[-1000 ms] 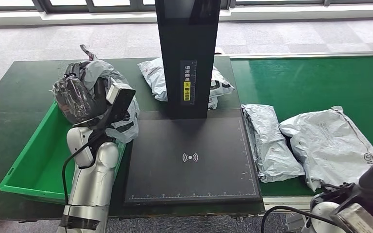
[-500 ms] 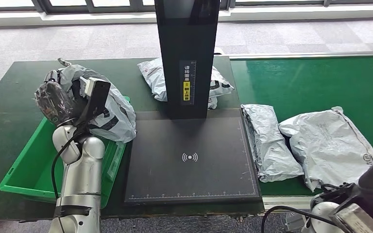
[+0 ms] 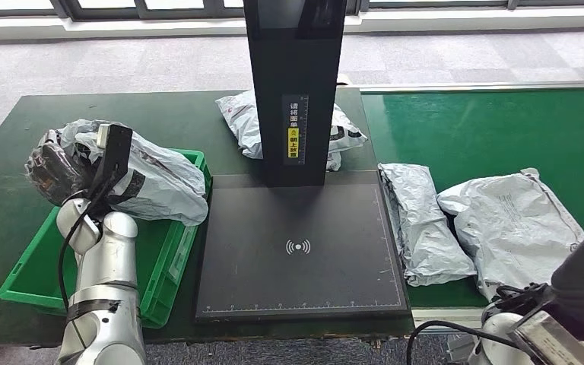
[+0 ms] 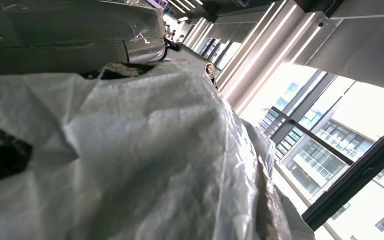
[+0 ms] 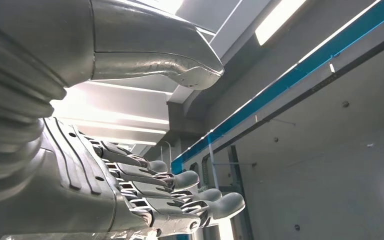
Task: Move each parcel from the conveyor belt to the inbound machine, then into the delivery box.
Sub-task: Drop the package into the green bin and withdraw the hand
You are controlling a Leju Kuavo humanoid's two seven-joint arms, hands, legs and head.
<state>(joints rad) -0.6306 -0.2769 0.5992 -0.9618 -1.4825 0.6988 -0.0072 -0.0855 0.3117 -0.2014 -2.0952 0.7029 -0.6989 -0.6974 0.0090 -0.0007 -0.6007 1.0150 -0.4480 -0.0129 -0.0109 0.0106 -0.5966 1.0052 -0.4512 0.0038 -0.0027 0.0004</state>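
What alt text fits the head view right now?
The left hand holds a grey parcel over the green delivery box. Two more parcels lie on the green belt, right of the black scanner pad.

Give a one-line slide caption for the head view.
Left hand holds a grey parcel over the green delivery box.

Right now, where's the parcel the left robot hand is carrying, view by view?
Head view: grey parcel at the left, over the green box, held by the left robot hand.
Left wrist view: the crinkled grey parcel takes up most of the picture, windows beyond it.
Right wrist view: not in it; right robot hand against the ceiling.
Shared landmark: the parcel's crinkled grey wrap.
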